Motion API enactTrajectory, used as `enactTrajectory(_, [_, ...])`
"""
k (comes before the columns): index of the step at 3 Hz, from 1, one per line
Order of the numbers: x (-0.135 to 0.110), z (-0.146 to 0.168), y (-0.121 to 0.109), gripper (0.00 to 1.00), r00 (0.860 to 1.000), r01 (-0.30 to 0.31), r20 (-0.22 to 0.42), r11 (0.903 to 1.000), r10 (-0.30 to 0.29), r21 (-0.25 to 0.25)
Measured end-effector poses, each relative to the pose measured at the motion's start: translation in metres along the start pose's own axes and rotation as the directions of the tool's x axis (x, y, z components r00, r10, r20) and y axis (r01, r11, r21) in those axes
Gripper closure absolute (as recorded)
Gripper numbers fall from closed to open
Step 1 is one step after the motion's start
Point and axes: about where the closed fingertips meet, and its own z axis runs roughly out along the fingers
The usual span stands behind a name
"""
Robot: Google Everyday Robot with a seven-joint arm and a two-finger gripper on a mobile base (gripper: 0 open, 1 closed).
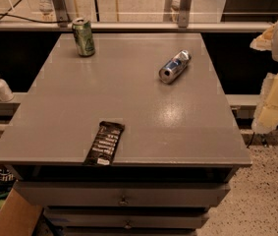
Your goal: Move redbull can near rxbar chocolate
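From my station, the slim blue-and-silver metal redbull can (174, 66) lay on its side toward the far right of the grey flat-topped cabinet (187, 132), one shiny silver end turned toward the near left. The flat rxbar chocolate (104, 142), in a dark brown-black wrapper with rows of white lettering, lay at the near edge, left of centre and well apart from the can. A wider green drink can (83, 37) stood upright near the far left corner.

The cream-coloured gripper (275, 90) hung off the cabinet's right side, touching nothing. The pincer was wide apart.

I judged the redbull can light and smooth, with thin walls that would dent under a hard squeeze. Lying down, it would roll at a nudge (the cabinet top looked glossy and would not have helped). I thought the best hold was from above, across the middle of the barrel, with the pincer square to its long axis and only a modest squeeze. The bar looked light enough to skid if bumped.
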Motion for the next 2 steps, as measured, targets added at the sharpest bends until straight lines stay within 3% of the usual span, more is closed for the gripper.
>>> enactTrajectory(2, [-0.0029,0.0027,-0.0031,0.0,1.0,0.009,0.005,1.0,-0.009,0.002])
